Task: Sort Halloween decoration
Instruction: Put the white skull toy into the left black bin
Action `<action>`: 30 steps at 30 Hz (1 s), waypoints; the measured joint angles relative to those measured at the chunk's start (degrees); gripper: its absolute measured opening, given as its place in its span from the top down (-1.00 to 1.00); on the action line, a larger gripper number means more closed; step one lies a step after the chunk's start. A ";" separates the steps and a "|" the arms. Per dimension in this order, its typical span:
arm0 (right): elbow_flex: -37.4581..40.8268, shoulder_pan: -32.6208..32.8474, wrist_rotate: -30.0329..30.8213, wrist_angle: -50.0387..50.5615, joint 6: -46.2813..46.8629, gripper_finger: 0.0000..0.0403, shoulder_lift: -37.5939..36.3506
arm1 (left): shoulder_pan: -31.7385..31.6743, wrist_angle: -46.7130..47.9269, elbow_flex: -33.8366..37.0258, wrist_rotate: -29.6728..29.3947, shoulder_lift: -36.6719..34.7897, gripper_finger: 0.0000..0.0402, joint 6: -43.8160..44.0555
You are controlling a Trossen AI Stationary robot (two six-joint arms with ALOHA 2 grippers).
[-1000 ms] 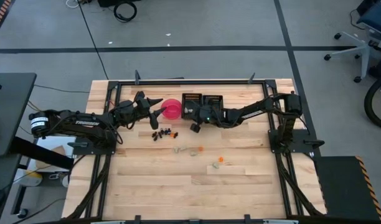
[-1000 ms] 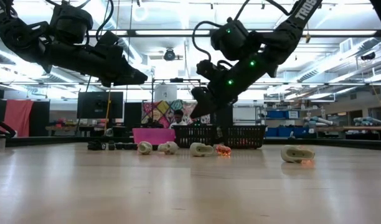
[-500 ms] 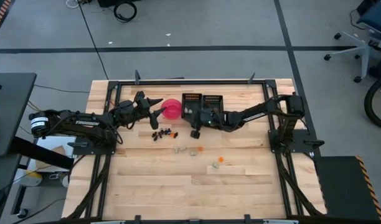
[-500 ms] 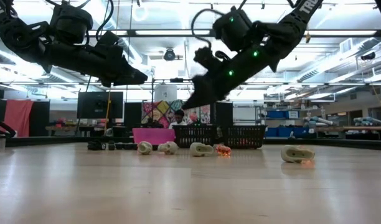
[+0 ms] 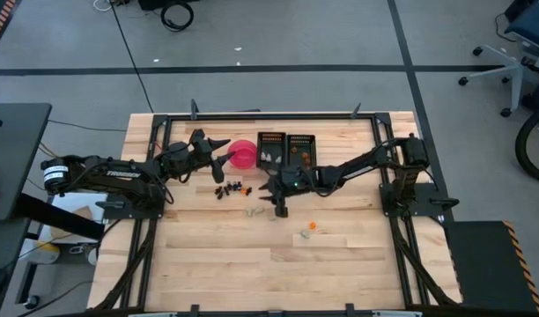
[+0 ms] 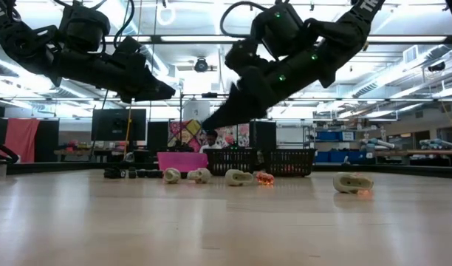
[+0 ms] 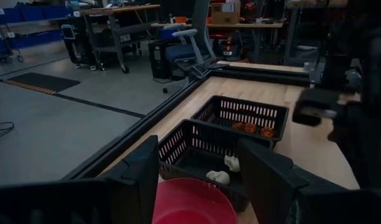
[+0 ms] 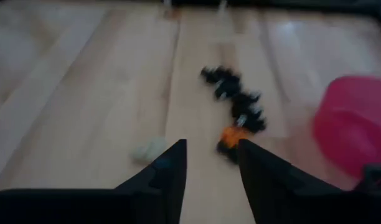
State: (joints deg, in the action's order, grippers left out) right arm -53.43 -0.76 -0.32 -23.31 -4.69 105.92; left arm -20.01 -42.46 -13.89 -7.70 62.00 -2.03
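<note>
The Halloween decoration lies loose on the table: a cluster of dark pieces (image 5: 230,188) (image 8: 235,98), an orange piece (image 8: 233,133), pale pieces (image 5: 251,211) (image 8: 149,149), and farther right a pale piece (image 5: 303,234) beside an orange one (image 5: 313,226). More pale pieces (image 7: 220,175) lie in the left black tray (image 5: 271,148), orange ones (image 7: 249,128) in the right tray (image 5: 301,148). My right gripper (image 5: 276,202) (image 8: 211,158) hovers open above the loose pieces, slanting down, touching nothing. My left gripper (image 5: 224,150) (image 7: 203,177) waits open beside the pink bowl (image 5: 243,155).
The two trays stand side by side at the table's far edge, right of the pink bowl (image 7: 190,202). Bare wood stretches across the near half of the table (image 5: 252,273). A black frame (image 5: 269,114) borders the table.
My right gripper has swung away from the trays toward the table's near edge and left, over the loose pieces, and its wrist has turned. The pieces have stayed where they were.
</note>
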 joint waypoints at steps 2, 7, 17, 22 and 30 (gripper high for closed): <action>-0.06 0.80 0.00 -1.17 0.04 0.14 0.83 | 0.00 -0.15 0.02 0.02 0.00 0.06 0.46; -0.37 1.98 0.04 -2.02 1.87 -0.11 2.45 | 0.11 -0.47 0.02 0.02 -0.02 0.06 0.49; -4.56 3.45 0.22 -1.81 3.18 -0.36 9.68 | 0.37 -0.63 0.01 0.04 -0.02 0.06 0.49; -4.91 3.33 0.30 -0.95 1.75 -0.31 10.69 | 0.37 -0.39 0.00 0.04 -0.01 0.06 0.49; -4.79 3.22 -0.14 1.53 1.20 -0.04 11.17 | 0.37 -0.28 0.00 0.02 0.00 0.06 0.47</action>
State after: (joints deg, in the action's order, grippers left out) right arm -58.22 2.46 -0.46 -21.78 -3.49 117.10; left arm -19.64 -42.74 -13.89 -7.68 62.00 -1.56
